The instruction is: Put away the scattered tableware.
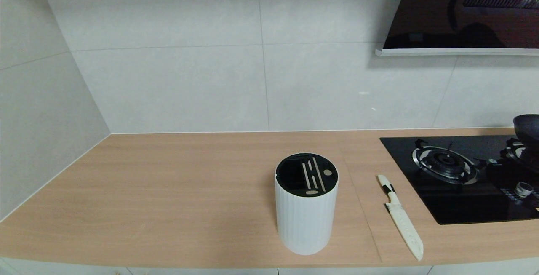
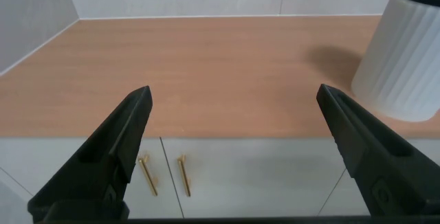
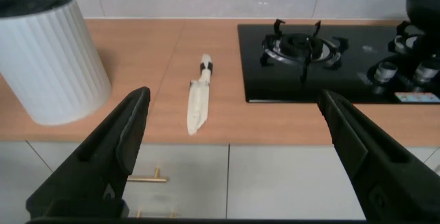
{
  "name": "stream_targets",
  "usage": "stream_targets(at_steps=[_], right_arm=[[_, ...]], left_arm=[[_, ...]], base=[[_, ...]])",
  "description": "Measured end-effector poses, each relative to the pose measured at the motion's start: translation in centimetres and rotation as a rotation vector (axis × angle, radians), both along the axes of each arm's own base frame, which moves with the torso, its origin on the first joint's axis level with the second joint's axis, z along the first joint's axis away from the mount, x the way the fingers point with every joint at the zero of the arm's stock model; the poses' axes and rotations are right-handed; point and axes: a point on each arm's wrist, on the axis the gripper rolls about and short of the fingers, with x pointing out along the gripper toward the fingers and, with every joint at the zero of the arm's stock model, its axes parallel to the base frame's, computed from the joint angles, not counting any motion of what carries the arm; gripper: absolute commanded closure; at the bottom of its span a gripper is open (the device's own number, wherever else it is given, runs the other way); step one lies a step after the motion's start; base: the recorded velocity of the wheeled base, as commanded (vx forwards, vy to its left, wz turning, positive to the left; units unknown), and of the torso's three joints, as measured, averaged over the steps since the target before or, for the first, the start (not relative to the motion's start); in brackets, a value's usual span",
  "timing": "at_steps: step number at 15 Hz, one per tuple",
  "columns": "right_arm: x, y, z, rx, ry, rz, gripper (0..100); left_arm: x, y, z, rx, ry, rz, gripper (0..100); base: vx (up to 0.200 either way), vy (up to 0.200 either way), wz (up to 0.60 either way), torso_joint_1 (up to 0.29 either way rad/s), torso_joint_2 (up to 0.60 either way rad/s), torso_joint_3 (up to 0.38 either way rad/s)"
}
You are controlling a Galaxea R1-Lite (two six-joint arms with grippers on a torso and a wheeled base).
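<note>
White kitchen knife (image 1: 398, 214) lies loose beside the upright white ribbed cylindrical holder (image 1: 306, 220), slots up to receive it; left gripper (image 2: 232, 93) and right gripper (image 3: 232, 95) hover short of the wooden counter (image 1: 189, 182), jaws spread.

Wooden counter (image 1: 168, 190) with holder (image 1: 306, 216), knife (image 1: 401, 220), hob (image 1: 459, 205)

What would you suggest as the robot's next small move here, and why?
Probably ease the right gripper toward the knife: it is open and empty, it faces the knife, and the knife lies flat on the counter between the white holder and the stove, not yet stored.
</note>
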Motion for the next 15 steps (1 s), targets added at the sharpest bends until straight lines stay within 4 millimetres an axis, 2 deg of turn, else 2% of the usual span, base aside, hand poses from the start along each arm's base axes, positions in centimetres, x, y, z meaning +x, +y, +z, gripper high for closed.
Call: stream_targets(at_steps=[15], right_arm=[[0.00,0.01,0.00,-0.012,-0.001,0.003,0]], left_arm=[[0.00,0.00,0.00,0.008,0.001,0.000,0]], base=[[0.000,0.000,0.00,0.004,-0.01,-0.003]])
